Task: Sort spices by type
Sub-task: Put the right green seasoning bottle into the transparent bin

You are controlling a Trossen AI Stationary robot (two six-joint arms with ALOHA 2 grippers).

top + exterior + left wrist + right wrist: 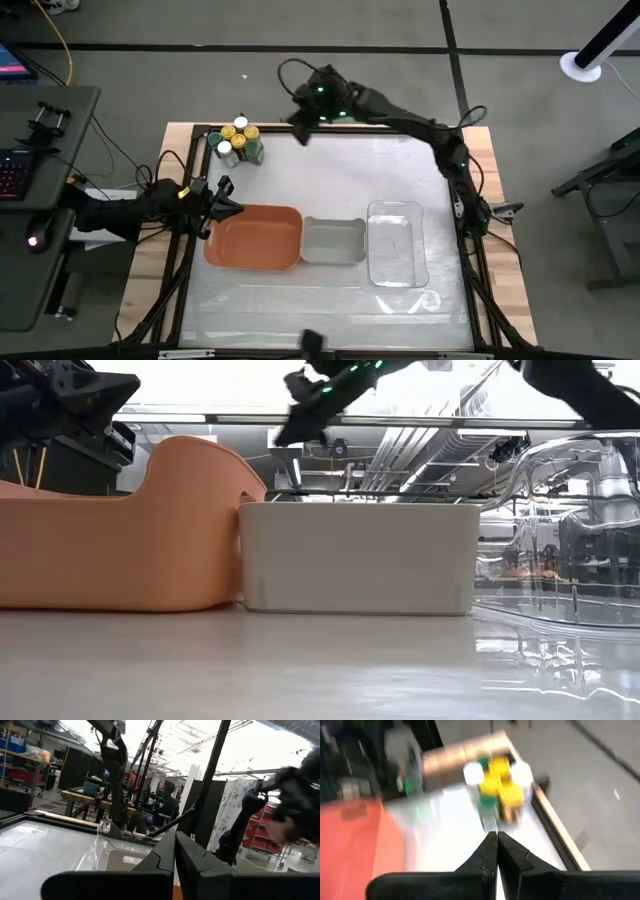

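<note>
Several small spice jars [238,141] with yellow, white and green lids stand bunched together on the table's far left corner. They also show in the right wrist view as the jars [497,782]. My right gripper [300,130] [496,845] hangs shut in the air above the far edge, just right of the jars and touching nothing. My left gripper [226,200] [175,851] is shut and hovers at the left end of the orange tray [255,238], holding nothing. The low view hides the jars.
Three trays sit in a row mid-table: the orange tray [120,540], a grey tray [333,242] [360,555] and a clear tray [395,243] [560,530]. Bare table lies between the trays and the jars. A person sits in the room beyond the table [167,802].
</note>
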